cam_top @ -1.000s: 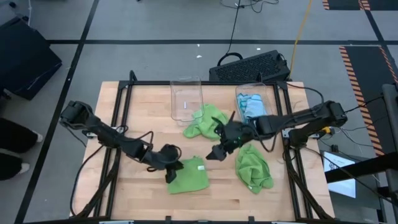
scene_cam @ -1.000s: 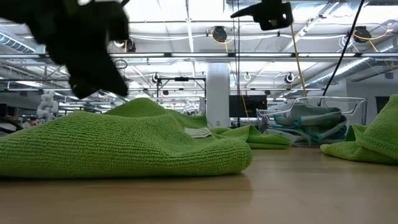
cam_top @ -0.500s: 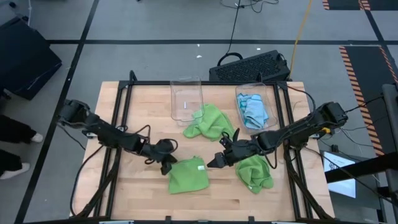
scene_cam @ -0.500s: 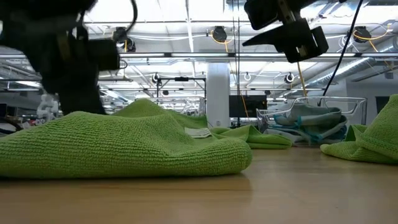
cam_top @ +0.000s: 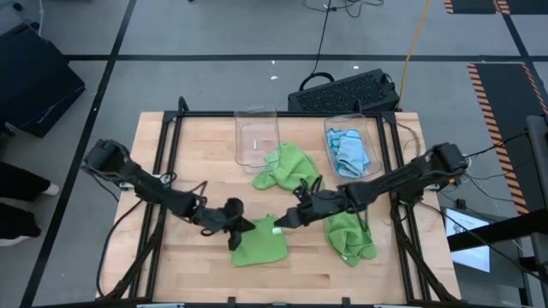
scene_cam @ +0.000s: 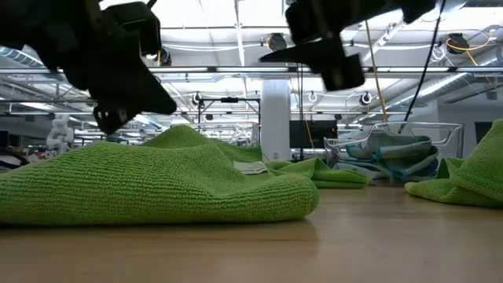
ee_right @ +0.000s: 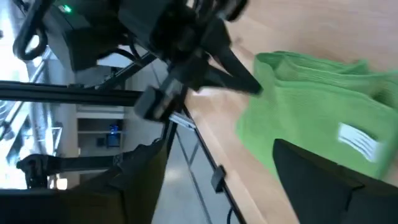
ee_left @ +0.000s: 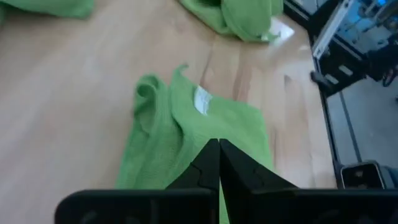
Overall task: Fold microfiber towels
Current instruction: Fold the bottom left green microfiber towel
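Folded lime-green microfiber towel (cam_top: 259, 244) lies on the wooden table (cam_top: 197, 162), near its front edge. Left gripper (cam_top: 241, 226), fingers pressed together and empty, hovers at the towel's left corner; right gripper (cam_top: 282, 221), fingers spread, hovers at its right corner.

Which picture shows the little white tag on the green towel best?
The left wrist view: the white tag lies plain on the green towel, nothing covering it. The right wrist view shows it near the edge, the low view sideways, and the high view only as a speck.
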